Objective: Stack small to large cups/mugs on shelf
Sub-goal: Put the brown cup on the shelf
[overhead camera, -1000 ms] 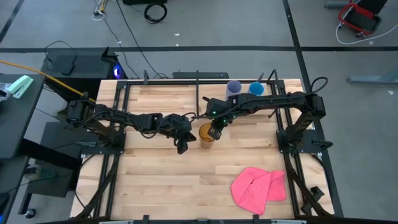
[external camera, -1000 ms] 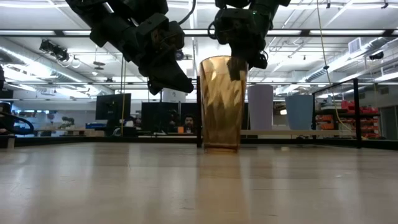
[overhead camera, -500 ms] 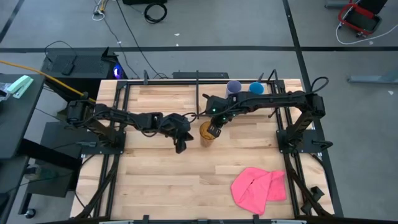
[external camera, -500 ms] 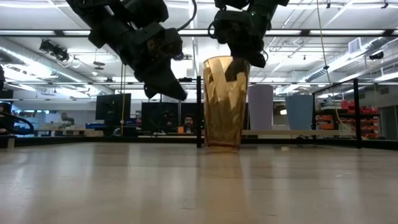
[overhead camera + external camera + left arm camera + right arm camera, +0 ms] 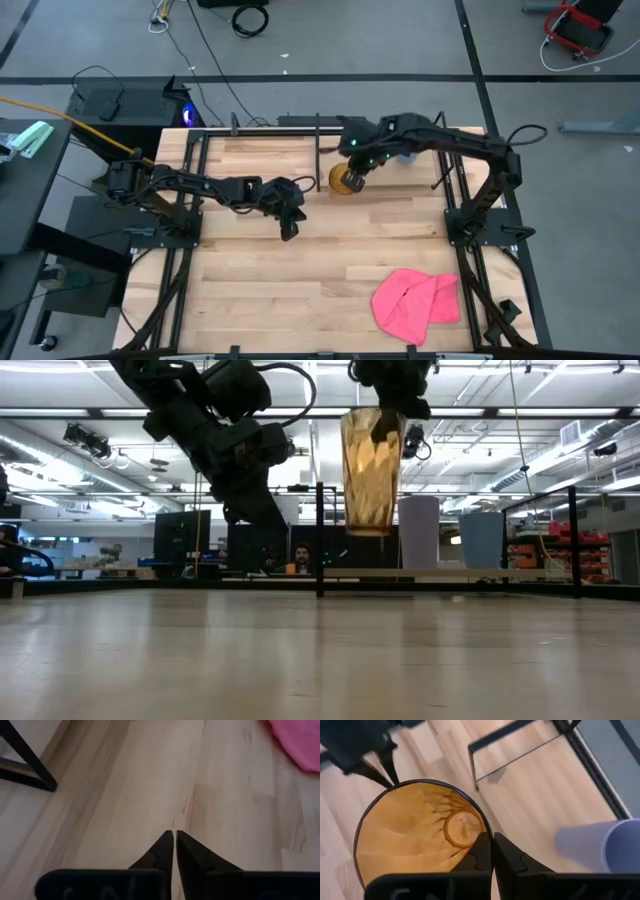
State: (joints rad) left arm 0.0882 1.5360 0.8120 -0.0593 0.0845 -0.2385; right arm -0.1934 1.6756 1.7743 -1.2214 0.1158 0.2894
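Amber ribbed tumbler (image 5: 371, 470) is held clear of the tabletop (image 5: 300, 290), pinched at its rim by the right gripper (image 5: 493, 851), one finger inside the wall and one outside, so that it hangs upright for transfer. In the high view it is carried toward 12 o'clock, near the shelf (image 5: 480, 573), where the lavender-blue cup (image 5: 419, 532) is standing. The left gripper (image 5: 174, 846), fingers closed on nothing, is parked at 8 o'clock of the tumbler, well apart.

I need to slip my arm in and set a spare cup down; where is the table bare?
Bare: the front-left tabletop beside the pink cloth, clear of the left hand. Crowded: the back by the shelf, where the right hand holds the amber tumbler aloft near the lavender cup.
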